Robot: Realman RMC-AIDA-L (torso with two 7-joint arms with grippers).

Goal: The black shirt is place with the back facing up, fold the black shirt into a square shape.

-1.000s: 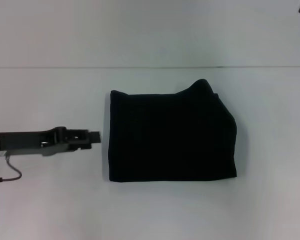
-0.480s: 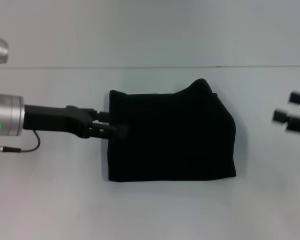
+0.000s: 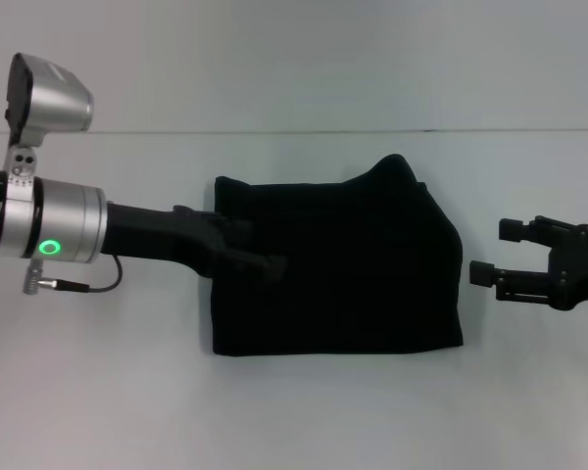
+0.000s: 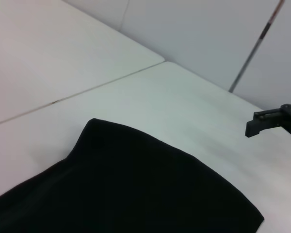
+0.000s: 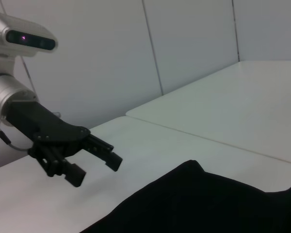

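Lying folded, black shirt [image 3: 338, 269], approx. square

Probably a robotics lab: a bare white table [image 3: 304, 411] against plain white wall panels [image 5: 194, 48].

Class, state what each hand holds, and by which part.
Nothing is held: the left hand hangs open over the black shirt; the right hand is open beside it.

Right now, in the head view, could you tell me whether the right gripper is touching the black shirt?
No, the right gripper hangs open beside the black shirt, with bare white table visible between them.
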